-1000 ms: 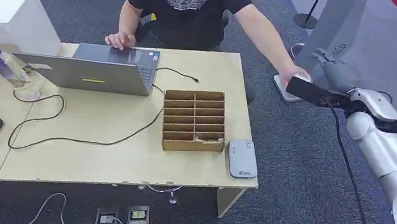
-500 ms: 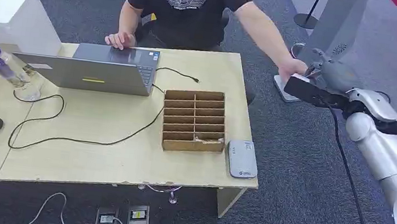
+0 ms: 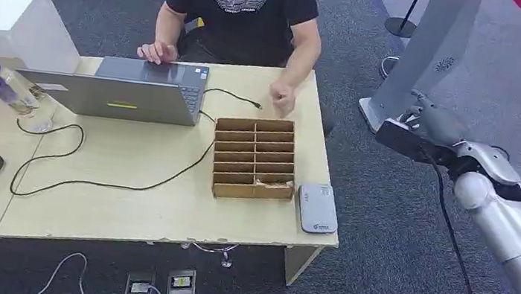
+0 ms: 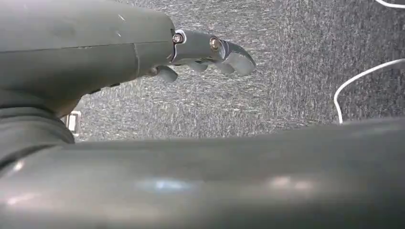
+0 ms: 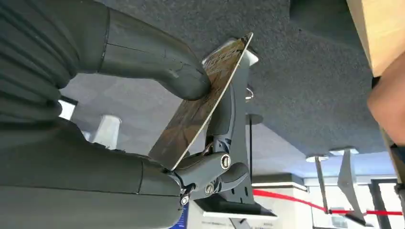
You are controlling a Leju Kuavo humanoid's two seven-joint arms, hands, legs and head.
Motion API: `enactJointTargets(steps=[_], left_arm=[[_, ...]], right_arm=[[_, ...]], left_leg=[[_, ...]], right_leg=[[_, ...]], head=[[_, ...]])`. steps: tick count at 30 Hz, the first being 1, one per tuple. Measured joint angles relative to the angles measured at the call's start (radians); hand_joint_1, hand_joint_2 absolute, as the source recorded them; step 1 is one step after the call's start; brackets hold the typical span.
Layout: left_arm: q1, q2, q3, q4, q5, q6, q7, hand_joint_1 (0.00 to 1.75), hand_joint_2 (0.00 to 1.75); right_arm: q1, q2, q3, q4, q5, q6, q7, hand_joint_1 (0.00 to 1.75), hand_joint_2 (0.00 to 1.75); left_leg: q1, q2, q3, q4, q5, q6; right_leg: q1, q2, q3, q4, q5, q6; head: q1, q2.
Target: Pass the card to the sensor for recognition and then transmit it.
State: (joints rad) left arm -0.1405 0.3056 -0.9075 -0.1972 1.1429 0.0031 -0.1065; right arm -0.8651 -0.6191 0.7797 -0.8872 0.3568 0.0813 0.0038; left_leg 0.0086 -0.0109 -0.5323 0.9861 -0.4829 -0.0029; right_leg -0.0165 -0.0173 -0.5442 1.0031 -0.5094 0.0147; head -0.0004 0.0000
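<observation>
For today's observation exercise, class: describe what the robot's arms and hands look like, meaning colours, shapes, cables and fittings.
The right arm is made of rounded, glossy silver shells with dark joints. A thin black cable runs along it toward a black block at the wrist. The right hand is matte grey, with a ribbed cover, a thick rounded thumb and darker fingers joined by silver screws. The left hand has the same grey finish and screw heads.

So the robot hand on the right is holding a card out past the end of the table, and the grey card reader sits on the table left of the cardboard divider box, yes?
Not quite. The right robot hand does hold the card out past the table end, but the head view shows the grey card reader to the right of the cardboard divider box, near the table's corner.
</observation>
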Motion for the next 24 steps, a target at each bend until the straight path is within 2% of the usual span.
enactJointTargets(steps=[13, 24], left_arm=[[0.001, 0.001, -0.009, 0.000, 0.005, 0.003, 0.001, 0.00, 0.00], [0.000, 0.000, -0.021, 0.000, -0.001, -0.001, -0.017, 0.00, 0.00]], right_arm=[[0.214, -0.050, -0.004, -0.189, -0.035, -0.027, 0.069, 1.75, 1.75], [0.285, -0.053, 0.010, -0.296, -0.011, -0.020, 0.085, 1.75, 1.75]], left_leg=[[0.000, 0.000, 0.000, 0.000, 0.000, 0.000], [0.000, 0.002, 0.000, 0.000, 0.000, 0.000]], right_leg=[[0.000, 0.000, 0.000, 0.000, 0.000, 0.000], [0.000, 0.001, 0.000, 0.000, 0.000, 0.000]], head=[[0.000, 0.000], [0.000, 0.000]])
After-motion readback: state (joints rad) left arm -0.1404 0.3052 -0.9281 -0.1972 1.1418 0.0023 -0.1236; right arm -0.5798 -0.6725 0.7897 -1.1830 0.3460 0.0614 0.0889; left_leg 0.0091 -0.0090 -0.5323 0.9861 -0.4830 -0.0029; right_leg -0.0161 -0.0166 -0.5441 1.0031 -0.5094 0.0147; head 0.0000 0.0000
